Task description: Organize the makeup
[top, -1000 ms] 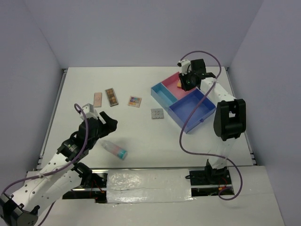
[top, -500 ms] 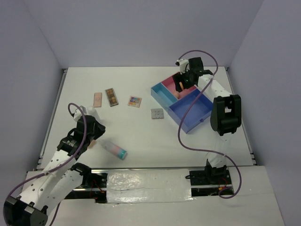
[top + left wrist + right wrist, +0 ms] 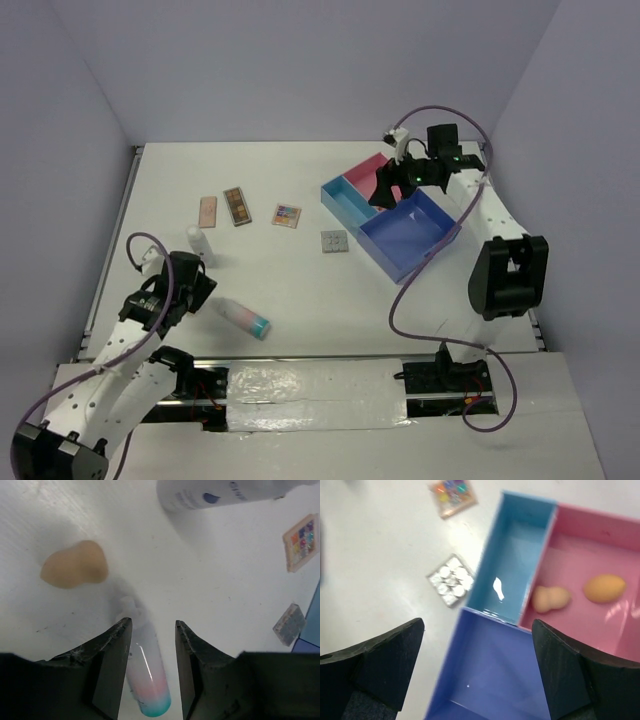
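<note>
The right end effector [image 3: 477, 625], released and empty, has drawn back above the tray [image 3: 487, 565], leaving two sponges [image 3: 551, 599] in its pink compartment. The left end effector [image 3: 152, 625], also spread open, has come down near the tube [image 3: 147, 680]. A third sponge [image 3: 75, 571], bottle [image 3: 220, 492] and palettes [image 3: 237, 206] wait on the table [image 3: 200, 570].

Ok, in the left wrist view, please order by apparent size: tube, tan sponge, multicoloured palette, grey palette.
1. tube, partly hidden
2. tan sponge
3. multicoloured palette
4. grey palette
The palettes lie farther away, so real size is unsure.
</note>
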Available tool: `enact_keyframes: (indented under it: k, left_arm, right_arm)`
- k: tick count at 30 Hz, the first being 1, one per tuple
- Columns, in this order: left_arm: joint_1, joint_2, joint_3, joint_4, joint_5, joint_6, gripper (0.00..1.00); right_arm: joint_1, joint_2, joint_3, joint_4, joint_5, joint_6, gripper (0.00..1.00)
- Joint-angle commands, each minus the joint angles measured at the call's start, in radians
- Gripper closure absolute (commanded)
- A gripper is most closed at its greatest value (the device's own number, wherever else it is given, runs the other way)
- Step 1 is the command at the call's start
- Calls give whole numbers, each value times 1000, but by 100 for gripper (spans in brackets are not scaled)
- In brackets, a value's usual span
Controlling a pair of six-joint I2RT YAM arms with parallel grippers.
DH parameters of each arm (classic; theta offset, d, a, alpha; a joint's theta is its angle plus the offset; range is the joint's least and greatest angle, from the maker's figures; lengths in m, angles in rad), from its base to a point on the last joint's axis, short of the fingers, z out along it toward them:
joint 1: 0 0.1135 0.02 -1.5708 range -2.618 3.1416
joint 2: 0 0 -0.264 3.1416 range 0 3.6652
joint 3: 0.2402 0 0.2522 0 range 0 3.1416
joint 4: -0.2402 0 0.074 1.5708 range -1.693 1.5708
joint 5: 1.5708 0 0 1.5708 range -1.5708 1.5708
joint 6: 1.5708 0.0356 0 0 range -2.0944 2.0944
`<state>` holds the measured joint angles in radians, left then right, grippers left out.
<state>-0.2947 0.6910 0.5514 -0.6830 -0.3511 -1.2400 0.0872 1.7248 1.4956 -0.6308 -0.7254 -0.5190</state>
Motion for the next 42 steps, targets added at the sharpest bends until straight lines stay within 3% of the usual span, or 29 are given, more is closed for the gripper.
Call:
enact_keyframes:
  k: [1,15,27,30,34,40,42]
  left_arm:
    - [26,25,12,-102,-34,-118,48]
    - [167,392,126,-70,-120,53,47]
    - [224,502,79,60,-63,120,45]
    - [230,519,61,95,-34,129,52]
    - [230,518,45,112,0,131,77]
    - [232,470,61,63,52,184,100]
    - [232,418,84,34,67,206,100]
  right_arm:
    - [3,-88,-52,-1,-189,-15,5]
    - [2,-172,-178,46,-239,37,8]
    - [3,-202,-224,65,-250,51,8]
    - [11,-211,-230,49,-244,36,8]
    - [32,-232,-259,29,-246,-12,8]
    - [71,-260,-291,10,-258,-30,8]
    - [101,-275,-301,3,-238,-48,9]
